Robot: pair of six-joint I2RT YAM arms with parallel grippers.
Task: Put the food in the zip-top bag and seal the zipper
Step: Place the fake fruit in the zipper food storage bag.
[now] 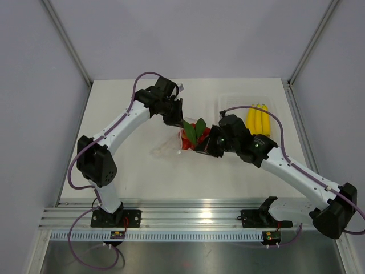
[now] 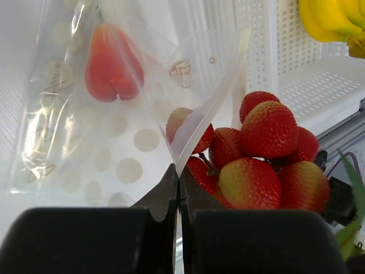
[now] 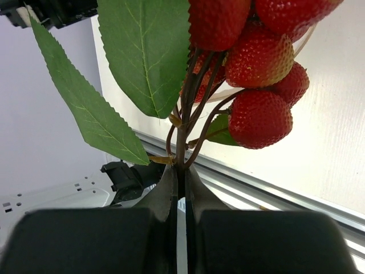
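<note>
Zip-top bag (image 1: 166, 148): lying crumpled at the centre of the counter (image 1: 137, 177), between both arms, with 1 edge being lifted.
Left pincer (image 2: 178, 178): closed tight and pinching the bag at its zipper (image 2: 208, 111) strip. Only the left wrist view is showing this grip, along with the pale dots and 1 smooth red fruit (image 2: 111, 63) behind the plastic.
Right pincer (image 3: 179, 178): clamping fully onto the stem (image 3: 181, 137) of the strawberry cluster (image 3: 259, 63) and holding it up just beside the raised strip. Only the right wrist view is showing the stem grip, with 2 serrated leaves (image 3: 145, 51) close up.
Bananas (image 1: 258, 119): lying in the white basket (image 1: 228, 101) at the far right, well apart from the bag. Only the top view is showing both arms together.
</note>
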